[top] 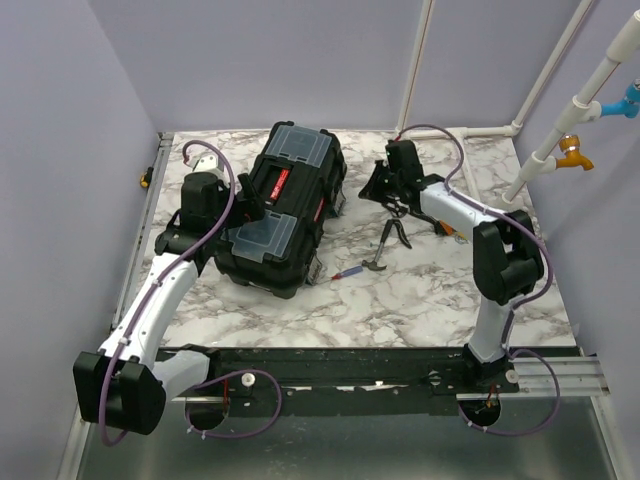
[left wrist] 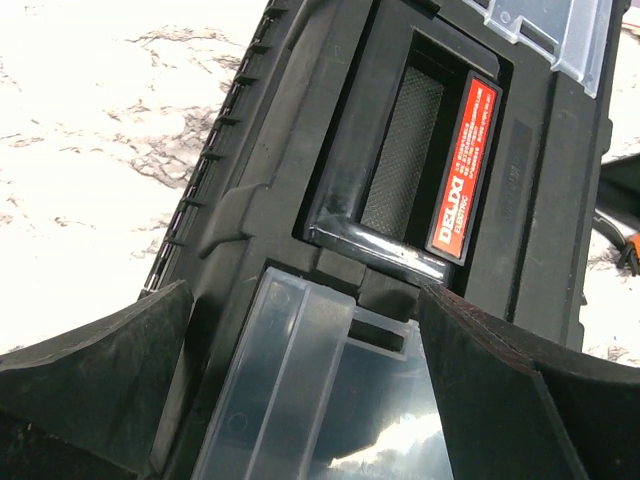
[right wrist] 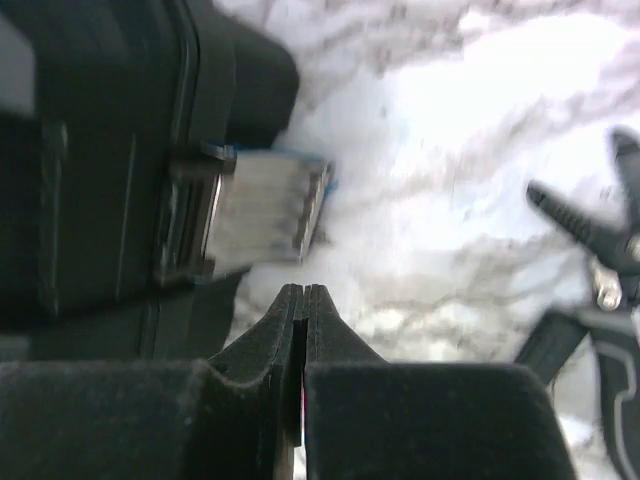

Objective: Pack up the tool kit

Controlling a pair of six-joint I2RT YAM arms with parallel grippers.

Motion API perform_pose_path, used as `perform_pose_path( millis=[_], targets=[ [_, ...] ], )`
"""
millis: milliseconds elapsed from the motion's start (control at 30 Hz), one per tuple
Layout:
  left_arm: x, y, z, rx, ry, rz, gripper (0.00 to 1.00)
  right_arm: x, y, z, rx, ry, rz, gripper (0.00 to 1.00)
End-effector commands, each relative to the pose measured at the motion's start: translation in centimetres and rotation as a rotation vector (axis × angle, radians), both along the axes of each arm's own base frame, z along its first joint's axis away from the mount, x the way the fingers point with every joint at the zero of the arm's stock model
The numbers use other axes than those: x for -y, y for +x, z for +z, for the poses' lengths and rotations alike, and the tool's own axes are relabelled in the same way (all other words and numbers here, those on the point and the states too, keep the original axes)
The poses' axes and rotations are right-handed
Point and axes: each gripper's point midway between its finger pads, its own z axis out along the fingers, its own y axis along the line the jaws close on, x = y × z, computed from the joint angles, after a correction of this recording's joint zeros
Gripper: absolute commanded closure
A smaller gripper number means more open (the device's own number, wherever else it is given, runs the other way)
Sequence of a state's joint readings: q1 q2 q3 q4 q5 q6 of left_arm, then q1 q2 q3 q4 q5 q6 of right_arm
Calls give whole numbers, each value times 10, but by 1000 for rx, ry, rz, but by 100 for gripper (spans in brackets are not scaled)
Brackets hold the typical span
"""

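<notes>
- A large black plastic toolbox (top: 285,215) with two clear-lidded compartments lay slantwise on the marble-patterned tabletop (top: 430,300), left of centre. Its lid was down, and black-handled pliers (top: 392,235) and a red-and-blue-handled screwdriver (top: 350,272) lay loose beside it.
- The left end effector (left wrist: 305,330) hung spread wide above the lid, holding nothing, with the nearer compartment and the carry handle between its fingers.
- The right end effector (right wrist: 302,295) was pinched fully closed and empty, its tip just short of a pale, blue-edged latch (right wrist: 265,215) on the box's side.
- The step appeared to be opening the unlatched lid. It would go best with the closed tip hooked under the lid's free edge and levered upward, while the left arm steadied the box against sliding.
- A red label (left wrist: 462,165) on the handle seemed to read "DELIXI ELECTRIC". The finer print was illegible.
</notes>
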State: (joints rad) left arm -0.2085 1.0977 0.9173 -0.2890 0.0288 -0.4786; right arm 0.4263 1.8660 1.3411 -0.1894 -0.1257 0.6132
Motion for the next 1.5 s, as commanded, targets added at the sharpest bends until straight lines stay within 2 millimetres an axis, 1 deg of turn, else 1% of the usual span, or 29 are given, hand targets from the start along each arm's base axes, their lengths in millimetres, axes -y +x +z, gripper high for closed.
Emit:
perform_pose_path(
  millis=[0, 67, 100, 133, 167, 200, 233, 267, 300, 367, 400, 433, 467, 567, 667, 767, 867, 1000, 1100, 1267, 1400, 1467],
  targets=[
    [-3, -9, 25, 12, 40, 28, 2, 2, 41, -6, 44, -36, -27, 96],
    [-1, -12, 40, 36, 82, 37, 1, 4, 60, -7, 40, -2, -21, 96],
    [0, -12, 52, 55, 104, 43, 2, 5, 68, -13, 26, 15, -11, 96],
    [2, -13, 59, 62, 128, 40, 2, 4, 76, -13, 14, 43, 10, 96],
    [6, -14, 68, 74, 147, 33, 2, 6, 83, -20, -7, 63, 22, 96],
    [11, -15, 74, 76, 169, 20, 2, 6, 89, -20, -18, 96, 45, 95],
    [18, -15, 82, 87, 185, 5, 1, 4, 94, -25, -37, 120, 67, 95],
    [25, -16, 85, 87, 205, -15, 2, 2, 101, -22, -39, 147, 92, 95],
    [33, -15, 90, 92, 222, -32, 1, 0, 104, -29, -61, 163, 107, 95],
    [50, -13, 93, 96, 268, -80, 2, -7, 111, -32, -76, 210, 157, 95],
    [60, -12, 94, 100, 285, -105, 2, -12, 112, -39, -91, 233, 183, 95],
    [68, -10, 95, 102, 306, -131, 2, -19, 113, -38, -95, 263, 217, 95],
    [78, -9, 96, 110, 324, -163, 2, -24, 112, -44, -116, 291, 250, 95],
    [105, -5, 94, 109, 383, -255, 2, -39, 103, -50, -150, 372, 366, 95],
    [131, -2, 89, 96, 453, -334, 3, -41, 94, -64, -170, 387, 416, 94],
    [153, 0, 85, 95, 532, -388, 3, -42, 92, -79, -190, 386, 428, 93],
    [174, 0, 82, 100, 606, -433, 3, -52, 80, -80, -216, 436, 498, 93],
    [197, 2, 75, 87, 636, -492, 4, -59, 65, -84, -229, 415, 557, 93],
    [209, 4, 66, 68, 636, -540, 4, -56, 46, -80, -252, 430, 603, 93],
    [223, 11, 51, 21, 663, -588, 5, -43, 22, -62, -222, 412, 651, 92],
    [231, 14, 37, -20, 679, -617, 11, -33, 15, -42, -198, 445, 677, 92],
    [234, 14, 30, -41, 683, -630, 13, -30, 13, -32, -189, 449, 682, 91]
  ],
)
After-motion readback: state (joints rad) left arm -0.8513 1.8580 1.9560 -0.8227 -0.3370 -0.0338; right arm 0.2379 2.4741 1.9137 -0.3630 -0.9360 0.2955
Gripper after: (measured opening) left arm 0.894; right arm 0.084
